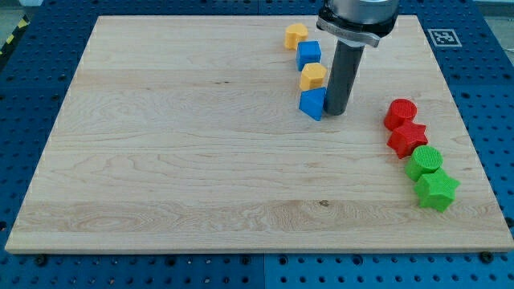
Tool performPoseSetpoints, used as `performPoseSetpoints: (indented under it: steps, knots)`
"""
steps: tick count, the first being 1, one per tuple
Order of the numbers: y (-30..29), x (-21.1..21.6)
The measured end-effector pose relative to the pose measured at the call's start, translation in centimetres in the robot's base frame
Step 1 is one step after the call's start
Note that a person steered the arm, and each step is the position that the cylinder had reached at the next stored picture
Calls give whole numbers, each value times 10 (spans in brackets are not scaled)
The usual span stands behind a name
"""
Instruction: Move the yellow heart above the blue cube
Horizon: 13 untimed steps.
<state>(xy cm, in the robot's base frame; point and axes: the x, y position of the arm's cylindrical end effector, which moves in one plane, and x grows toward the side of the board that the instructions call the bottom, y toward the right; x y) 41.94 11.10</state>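
The yellow heart [295, 35] lies near the view's top edge of the wooden board [177, 152]. The blue cube [308, 54] sits just below and right of it, touching or nearly so. Below the cube come a yellow hexagonal block [313, 76] and then a second blue block [312, 103]. My tip [336, 111] rests on the board right against that lower blue block's right side, well below the yellow heart and the blue cube.
At the view's right, a column of blocks runs downward: a red cylinder [401, 113], a red star [408, 138], a green cylinder [424, 162], a green star [436, 190]. A fiducial marker [441, 36] sits at the board's top right corner.
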Motion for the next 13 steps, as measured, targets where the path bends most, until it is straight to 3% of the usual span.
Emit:
performPoseSetpoints:
  steps: [5,6,8,9,10,12,13]
  knots:
    - [38,-17]
    - [40,-47]
    - [41,-157]
    - [29,-210]
    - [-1,-227]
    - [-88,-211]
    - [-90,-210]
